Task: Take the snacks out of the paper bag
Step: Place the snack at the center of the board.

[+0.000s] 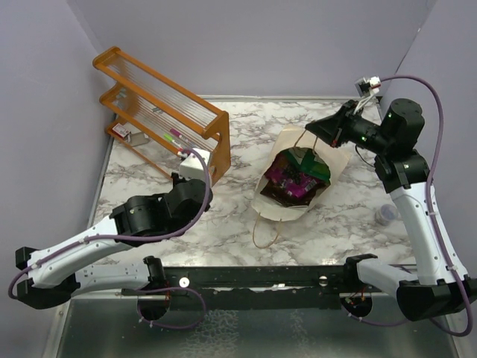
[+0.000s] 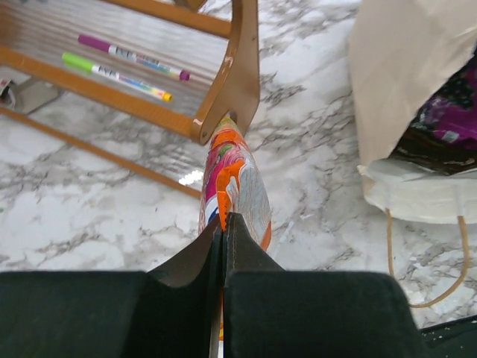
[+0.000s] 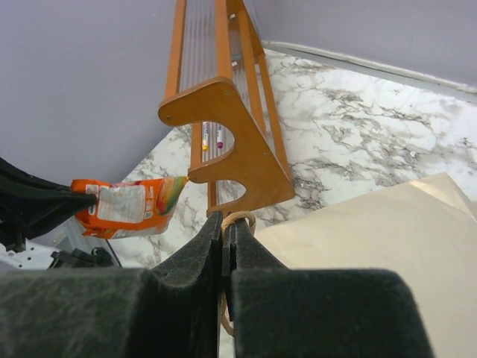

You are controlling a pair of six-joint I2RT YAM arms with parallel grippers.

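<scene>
Well, nearest me a black rail (image 1: 253, 277) runs along the front edge of the counter (image 1: 350, 216), with both arm bases bolted to it; the counter itself is white marble veined in grey.

On the left, the left end effector (image 2: 225, 220) has its fingers pressed tight on one end of the orange-red candy bag (image 2: 237, 183); that packet is out of the paper bag (image 1: 277, 207), well to its left, its far tip right by the middle of the rack's end post; it is clear of the counter.

In the middle the paper bag sits with its mouth gaping up and toward the front; a purple packet (image 1: 287, 175) and a green packet (image 1: 311, 165) show inside it, with something darker beneath them; one string handle (image 1: 264, 235) trails loose on the marble.

A small clear cap (image 1: 386, 214) lies near the right arm.

Further back, the right end effector (image 3: 226, 224) is clamped on the bag's other handle at the far rim.

Beyond, on the left, an orange wooden rack (image 1: 160, 112) stands slantwise, a pink pen (image 2: 134, 56) and a green pen (image 2: 115, 76) lying on its slats; plain lavender walls (image 1: 261, 45) close in the back and both sides.
</scene>
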